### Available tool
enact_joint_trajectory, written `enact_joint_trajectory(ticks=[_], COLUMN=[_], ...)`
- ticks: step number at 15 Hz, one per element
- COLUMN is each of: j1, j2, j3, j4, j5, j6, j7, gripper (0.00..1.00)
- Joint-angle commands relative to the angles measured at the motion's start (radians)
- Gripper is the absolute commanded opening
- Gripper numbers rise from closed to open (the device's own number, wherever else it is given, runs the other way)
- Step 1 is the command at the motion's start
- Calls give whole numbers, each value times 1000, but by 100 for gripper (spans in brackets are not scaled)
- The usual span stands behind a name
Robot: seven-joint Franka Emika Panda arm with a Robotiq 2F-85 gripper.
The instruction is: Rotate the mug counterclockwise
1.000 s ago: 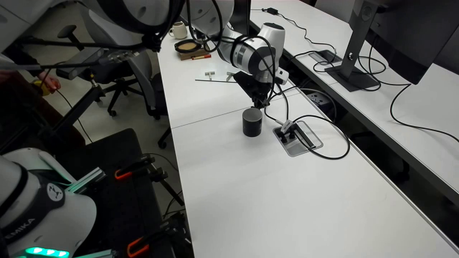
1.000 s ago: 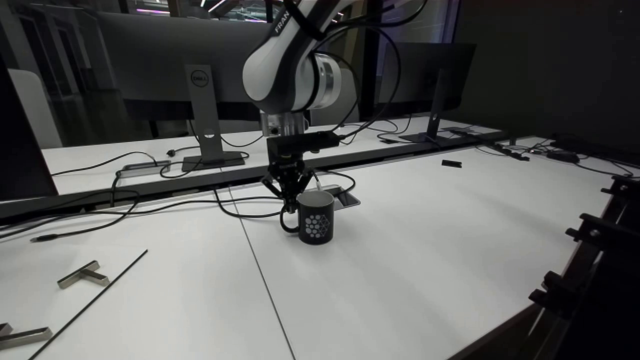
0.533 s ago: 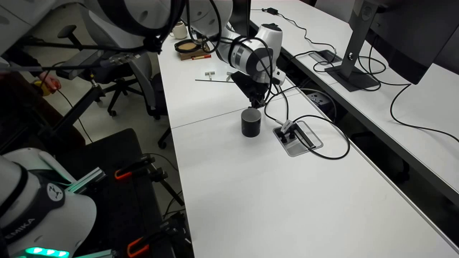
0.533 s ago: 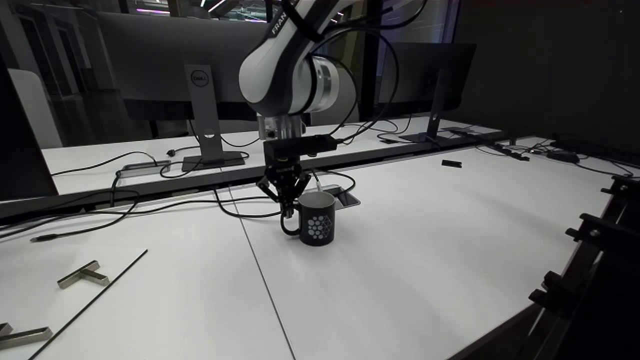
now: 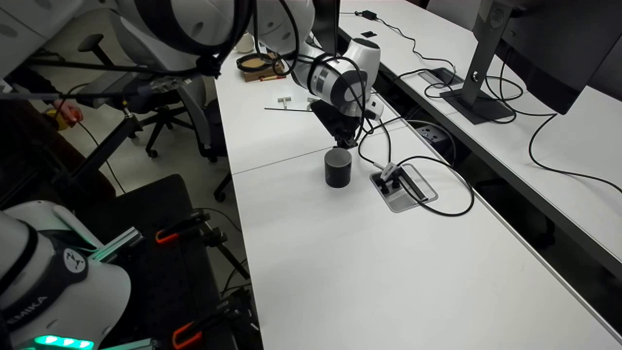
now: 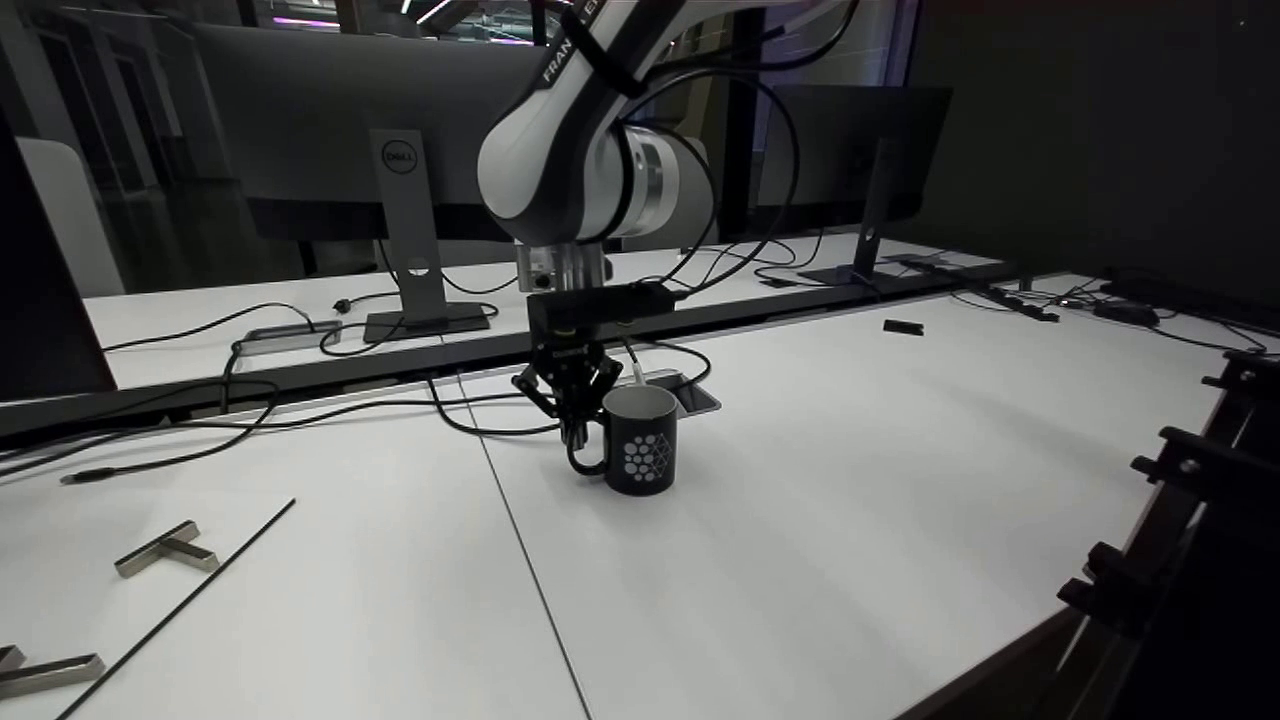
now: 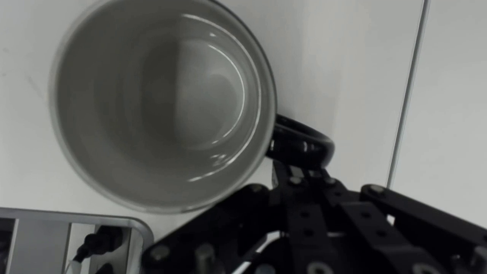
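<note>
The dark grey-black mug (image 5: 338,171) stands upright on the white table, and shows in both exterior views. In an exterior view the mug (image 6: 640,455) shows its pale dotted print, with its loop handle (image 6: 588,467) toward the left. My gripper (image 6: 574,438) points down at the handle, its fingertips low beside it. In the wrist view I look into the mug's pale inside (image 7: 152,102). The fingers (image 7: 300,173) are together, against or just behind one side of the black handle (image 7: 300,146). The handle hides the very tips. Nothing shows held between them.
The flat grey cable box (image 5: 399,200) with looped black cables (image 5: 469,197) lies close beside the mug, and its edge shows in the wrist view (image 7: 42,243). A monitor (image 6: 300,150) stands beyond the table gap. Metal T-shaped pieces (image 6: 165,548) lie on the table.
My gripper has moved a little and lowered beside the handle. The mug has slid slightly with it and turned slightly; its print sits a bit farther right.
</note>
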Motion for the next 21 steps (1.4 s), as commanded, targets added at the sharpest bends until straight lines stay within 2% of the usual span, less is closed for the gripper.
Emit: enact_joint_trajectory(ticks=[1,9,14,21], j1=[-6,-2,20,42], j2=[8,-6,-16,-28], j3=[8,3,-40,-82], j4=[3,-38,-55,-61], j5=[27,55,48,33], j6=[15,63,38,19], j7=[8,44,146,213], gripper=[0,0,0,0])
